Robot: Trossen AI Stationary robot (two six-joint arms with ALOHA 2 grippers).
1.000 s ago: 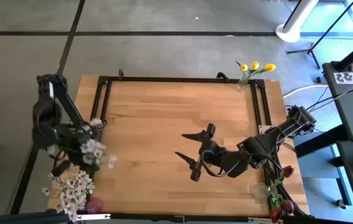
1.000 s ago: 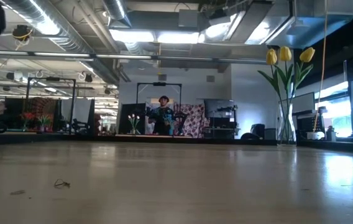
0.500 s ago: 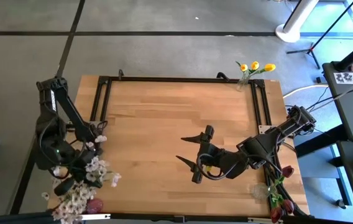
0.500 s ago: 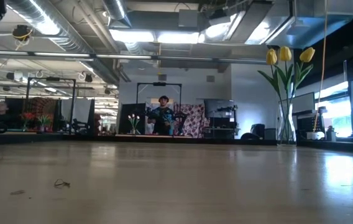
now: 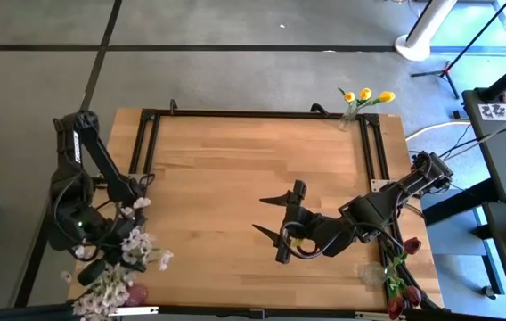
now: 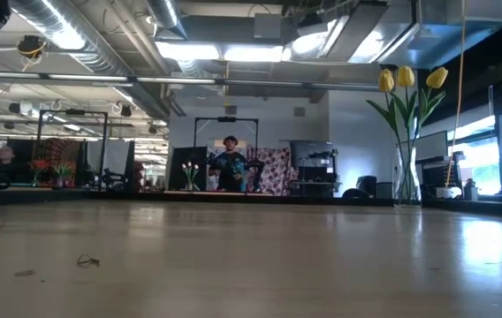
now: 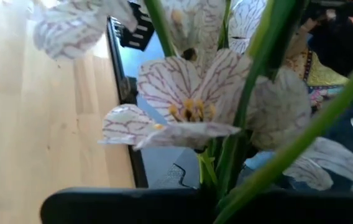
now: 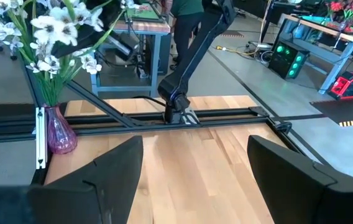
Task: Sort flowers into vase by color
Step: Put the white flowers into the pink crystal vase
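My left gripper (image 5: pixel 110 259) is at the table's near left corner, shut on a spray of white-pink blossoms (image 5: pixel 140 245), just above a pink vase (image 5: pixel 134 292) that holds more white-pink sprays (image 5: pixel 102 290). The vase also shows in the right wrist view (image 8: pixel 58 134). My right gripper (image 5: pixel 275 218) hovers open and empty over the middle of the table, and its wide gap shows in its wrist view (image 8: pixel 195 180). Yellow tulips (image 5: pixel 365 94) stand in a clear vase at the far right. Dark red tulips (image 5: pixel 404 285) stand in a vase at the near right corner. My left gripper holds the spray by its green stems (image 7: pixel 226 177), below the blossoms. The dark finger (image 7: pixel 133 205) hides the place of contact. The spray is lifted clear of the table, and its blossoms (image 7: pixel 189 112) fan out beyond the fingers.
A black metal frame (image 5: pixel 253 114) runs along the table's far, left and right sides. The yellow tulips' clear vase (image 6: pixel 406 177) stands at the far right in the low view. A person (image 6: pixel 230 163) stands far off in the room behind the table.
My left gripper has carried the white-pink spray toward the table's near edge and the pink vase, and the blossoms now sit closer to the sprays in that vase. My right gripper stays open in place.
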